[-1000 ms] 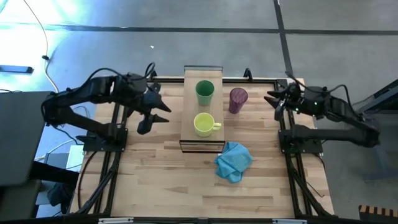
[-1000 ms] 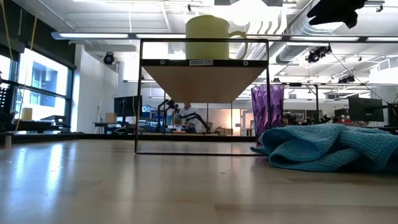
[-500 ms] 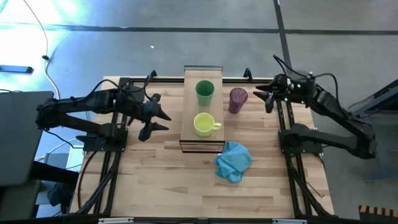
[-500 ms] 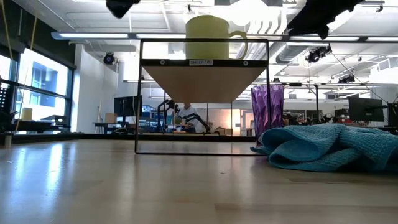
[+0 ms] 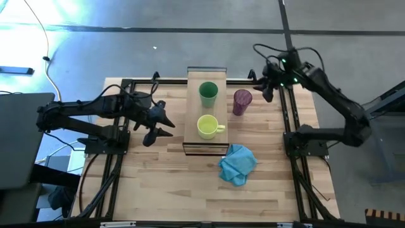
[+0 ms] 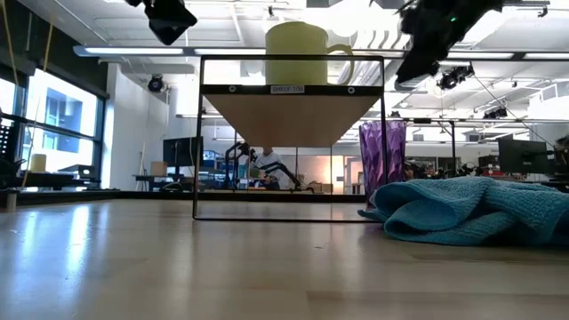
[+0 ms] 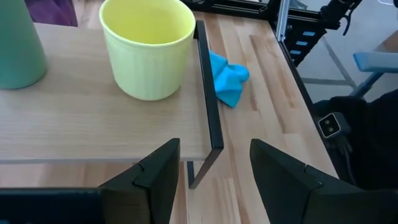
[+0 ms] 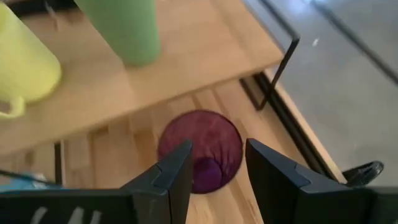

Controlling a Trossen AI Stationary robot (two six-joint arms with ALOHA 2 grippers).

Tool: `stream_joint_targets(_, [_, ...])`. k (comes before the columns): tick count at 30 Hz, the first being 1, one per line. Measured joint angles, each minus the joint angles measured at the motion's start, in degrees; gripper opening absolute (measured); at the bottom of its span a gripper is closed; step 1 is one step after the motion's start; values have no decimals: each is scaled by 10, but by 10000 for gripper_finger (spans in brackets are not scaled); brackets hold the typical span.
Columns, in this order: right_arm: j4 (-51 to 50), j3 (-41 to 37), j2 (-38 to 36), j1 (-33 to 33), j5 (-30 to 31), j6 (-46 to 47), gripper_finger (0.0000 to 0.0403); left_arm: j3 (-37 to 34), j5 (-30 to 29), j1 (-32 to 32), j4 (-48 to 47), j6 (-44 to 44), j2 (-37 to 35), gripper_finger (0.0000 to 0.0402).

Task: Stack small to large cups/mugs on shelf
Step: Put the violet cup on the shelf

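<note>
The yellow mug (image 5: 207, 126) and the green cup (image 5: 208, 93) stand upright on the shelf (image 5: 207, 145). The purple tumbler (image 5: 242, 101) stands on the table to the shelf's right. My left gripper (image 5: 166, 121) hovers open to the left of the shelf, level with the yellow mug (image 7: 149, 46). In the left wrist view its fingers frame the shelf's near left corner. My right gripper (image 5: 261, 88) is open, above and to the right of the tumbler, pointing down at it. In the right wrist view the tumbler's mouth (image 8: 200, 149) sits just ahead of its fingers.
A crumpled blue cloth (image 5: 237, 163) lies on the table close to the shelf's near right corner. The shelf's dark frame (image 6: 289, 138) lifts its board off the table. Bare wood stretches along the table's near side (image 5: 164, 190).
My right gripper has swung toward the table's left and far edge and come down, ending above the purple tumbler. My left gripper has come down a little and edged toward the shelf. The cups have not moved.
</note>
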Motion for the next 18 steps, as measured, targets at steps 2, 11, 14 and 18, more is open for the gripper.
stream_joint_targets(2, [-27, 33, 43, -1, 1, -27, 139, -5, 1, 0, 10, -2, 0, 184])
stream_joint_targets(11, [-120, 166, 192, 0, 2, -148, 139, -24, 6, 0, 17, -28, 0, 184])
stream_joint_targets(14, [-120, 183, 222, 1, 15, -177, 139, -30, 5, 0, 18, -27, 0, 184])
stream_joint_targets(18, [-126, 184, 254, 8, 62, -217, 139, -37, 4, 0, 23, -23, 0, 184])
